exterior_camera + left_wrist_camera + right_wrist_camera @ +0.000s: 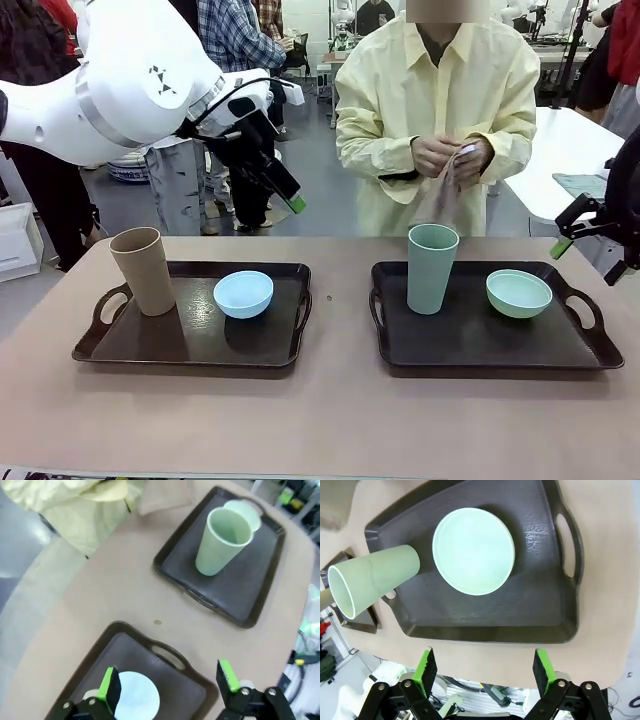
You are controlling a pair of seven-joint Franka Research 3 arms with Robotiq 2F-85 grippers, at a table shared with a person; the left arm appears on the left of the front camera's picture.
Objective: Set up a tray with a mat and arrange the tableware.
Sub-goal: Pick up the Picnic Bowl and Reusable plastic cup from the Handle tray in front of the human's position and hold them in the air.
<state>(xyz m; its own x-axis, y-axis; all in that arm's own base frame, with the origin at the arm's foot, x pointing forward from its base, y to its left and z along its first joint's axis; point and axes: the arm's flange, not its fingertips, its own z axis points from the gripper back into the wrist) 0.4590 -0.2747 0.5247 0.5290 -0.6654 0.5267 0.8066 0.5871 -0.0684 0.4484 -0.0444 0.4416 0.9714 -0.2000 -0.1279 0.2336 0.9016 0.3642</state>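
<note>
Two dark trays lie side by side on the table. On the left tray (130, 345) stand a tan tumbler (143, 270) and a pale blue bowl (243, 293). The right tray (470, 345) carries a pale green tumbler (431, 268) and a pale green bowl (519, 293). The person at the far side holds a beige mat (443, 190) in both hands. My left gripper (285, 190) hangs open high above the left tray, over the blue bowl (137, 697). My right gripper (592, 258) is open at the right edge, to the right of the green bowl (473, 551) and green tumbler (372, 582).
A strip of bare table (340, 310) separates the trays, and the front of the table (320, 420) is bare too. A white table (570, 150) stands behind on the right. Other people stand in the background.
</note>
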